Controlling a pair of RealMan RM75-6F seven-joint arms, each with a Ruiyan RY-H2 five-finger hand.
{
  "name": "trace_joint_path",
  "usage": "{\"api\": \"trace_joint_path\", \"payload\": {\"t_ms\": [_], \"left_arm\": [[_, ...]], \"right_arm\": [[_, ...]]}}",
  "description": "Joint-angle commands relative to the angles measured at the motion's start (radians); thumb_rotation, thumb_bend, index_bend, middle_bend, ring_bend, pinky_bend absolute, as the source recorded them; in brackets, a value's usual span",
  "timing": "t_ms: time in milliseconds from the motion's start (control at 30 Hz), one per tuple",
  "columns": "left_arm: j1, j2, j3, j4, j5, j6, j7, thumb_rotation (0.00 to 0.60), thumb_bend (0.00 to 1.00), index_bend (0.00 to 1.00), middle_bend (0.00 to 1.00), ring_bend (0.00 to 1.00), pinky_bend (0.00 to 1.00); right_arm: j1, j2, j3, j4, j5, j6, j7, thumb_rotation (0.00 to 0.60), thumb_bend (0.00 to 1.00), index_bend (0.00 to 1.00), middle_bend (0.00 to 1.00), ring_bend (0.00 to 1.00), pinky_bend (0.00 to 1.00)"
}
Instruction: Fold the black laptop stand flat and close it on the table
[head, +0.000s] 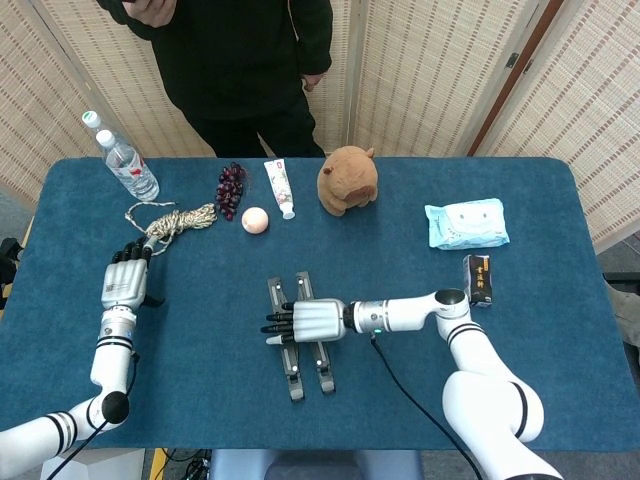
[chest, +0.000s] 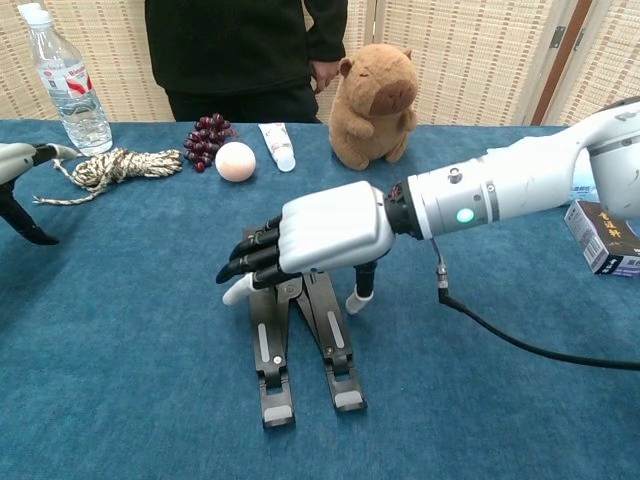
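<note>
- Right robot hand is hovering palm-down over the upper end of the black laptop stand, its dark fingers lying loosely extended and slightly spread, pointing toward the robot's left, and its thumb hanging down at the stand's right side.
- Nothing is being held in it; in the chest view its fingers are sitting right over the stand's top, but whether they are touching it I cannot tell.
- In the head view the same right robot hand is covering the middle of the stand, with the white forearm reaching in from the right.
- The black laptop stand is lying near the middle of the blue tabletop, its two long legs lying close together and running toward the near edge, with pale pads on their near ends.
- Left robot hand is resting at the left side of the tabletop, fingers extended and apart, holding nothing, its fingertips lying just beside a coil of rope.
- Along the far side are sitting a water bottle, a bunch of grapes, a pale ball, a tube and a brown plush toy.
- At the right, a pack of wipes and a small dark box are lying well apart from the stand.
- A person in black is standing behind the tabletop.
</note>
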Motion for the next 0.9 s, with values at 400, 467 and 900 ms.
{"api": "trace_joint_path", "payload": {"t_ms": [400, 467, 900], "left_arm": [[0.004, -0.004, -0.001, 0.017, 0.012, -0.013, -0.020, 0.600, 0.00, 0.02, 0.05, 0.05, 0.13], [0.004, -0.005, -0.001, 0.019, 0.014, -0.015, -0.023, 0.600, 0.00, 0.02, 0.05, 0.05, 0.13], [0.010, -0.006, -0.001, 0.028, 0.029, -0.021, -0.041, 0.600, 0.00, 0.02, 0.05, 0.05, 0.13]], "right_arm": [[0.039, -0.001, -0.032, 0.001, 0.008, -0.039, 0.022, 0.600, 0.00, 0.00, 0.00, 0.00, 0.25], [0.046, 0.000, -0.037, 0.001, 0.006, -0.042, 0.024, 0.600, 0.00, 0.00, 0.00, 0.00, 0.25], [0.074, 0.001, -0.059, -0.009, 0.009, -0.060, 0.051, 0.600, 0.00, 0.00, 0.01, 0.00, 0.25]]}}
